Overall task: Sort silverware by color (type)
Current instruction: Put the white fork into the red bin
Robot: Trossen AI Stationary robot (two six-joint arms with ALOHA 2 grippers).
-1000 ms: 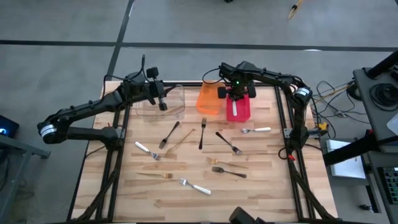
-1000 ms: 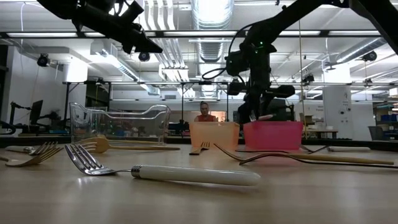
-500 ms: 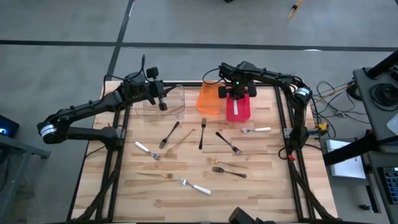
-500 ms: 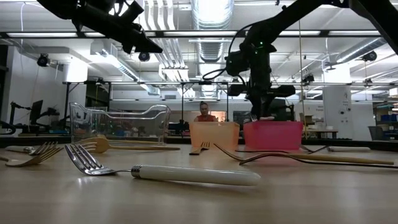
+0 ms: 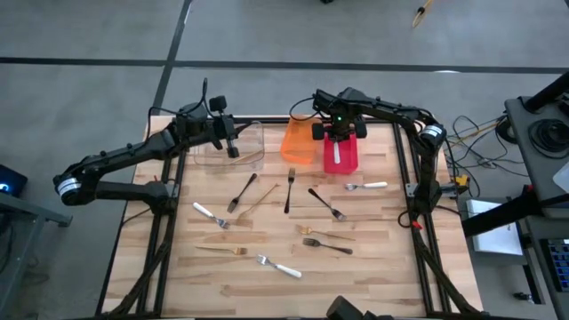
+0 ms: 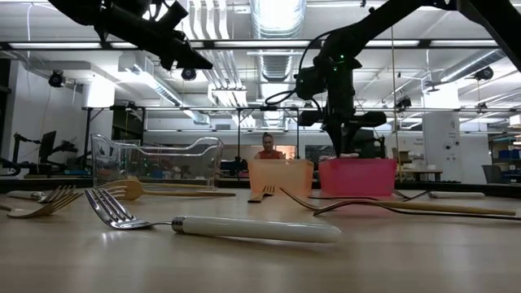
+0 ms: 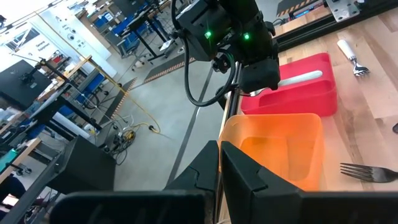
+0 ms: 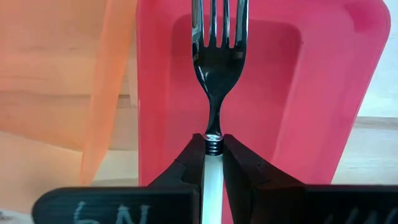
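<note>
Ten forks (image 5: 287, 189) on table; right gripper (image 8: 212, 152) pinches white-handled fork (image 8: 214, 56); left gripper (image 5: 233, 149) closed

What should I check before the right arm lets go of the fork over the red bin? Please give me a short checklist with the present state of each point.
1. Right hand shut on the white-handled fork: ok.
2. Fork over the red bin, not the orange bin: ok.
3. Fork low enough inside the bin to drop softly: cannot tell.
4. Red bin bare under the fork: ok in the wrist view.
5. Left hand away, shut, above the clear bin: ok.
</note>
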